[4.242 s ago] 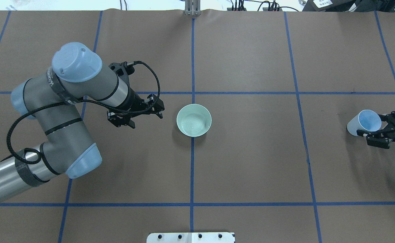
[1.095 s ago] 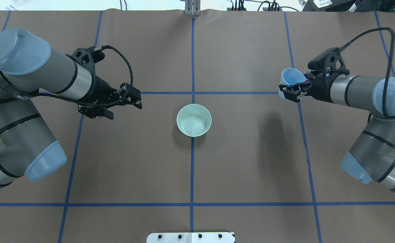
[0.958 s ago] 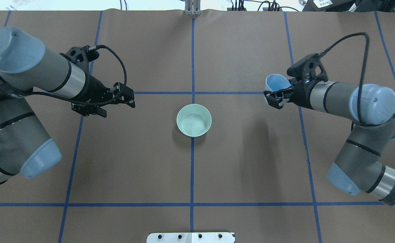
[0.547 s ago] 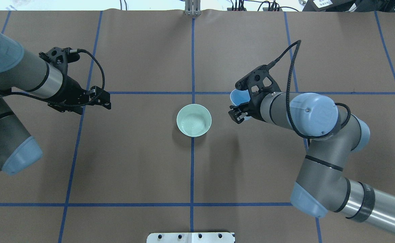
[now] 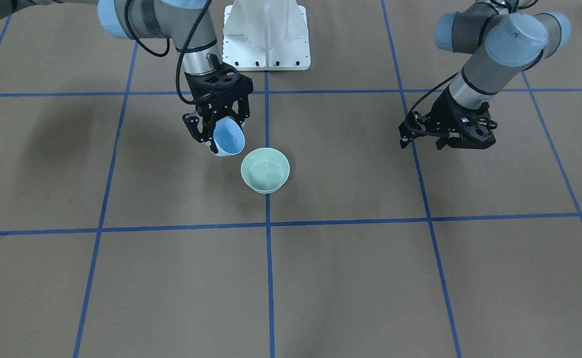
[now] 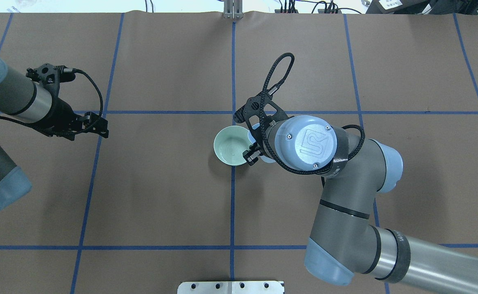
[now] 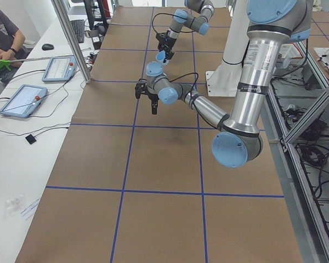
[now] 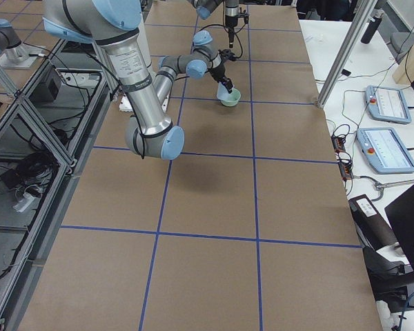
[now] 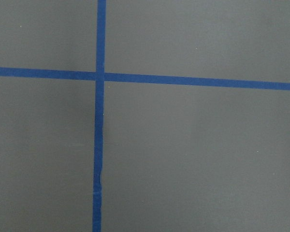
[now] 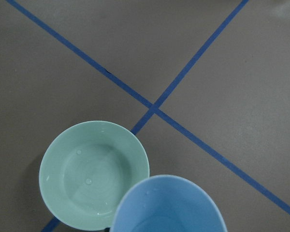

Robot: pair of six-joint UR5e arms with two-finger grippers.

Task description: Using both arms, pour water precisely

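Front view: right gripper point(image 5: 220, 133) clamped on the one white cup with blue inside point(image 5: 229, 141), tipped just beside the one pale green round bowl point(image 5: 266, 188); left gripper point(image 5: 420, 141) spread, empty. Overhead: two arms point(image 6: 341, 196). Right wrist: no water shows in bowl. Cup's probably light, slick; grip sidewall.

Table top: brown paper cover point(image 6: 161, 196), gridded with blue tape lines point(image 6: 231, 204). White pedestal point(image 5: 266, 35) at 12 o'clock in the front-facing view. Exterior left view, 10 o'clock: upper tablet point(image 7: 59, 68) and lower tablet point(image 7: 21, 99) on a white bench, aluminium post point(image 7: 71, 38) beside them, seated person point(image 7: 3, 33) at the edge. Black cables point(image 6: 304, 6) at 12 o'clock overhead.
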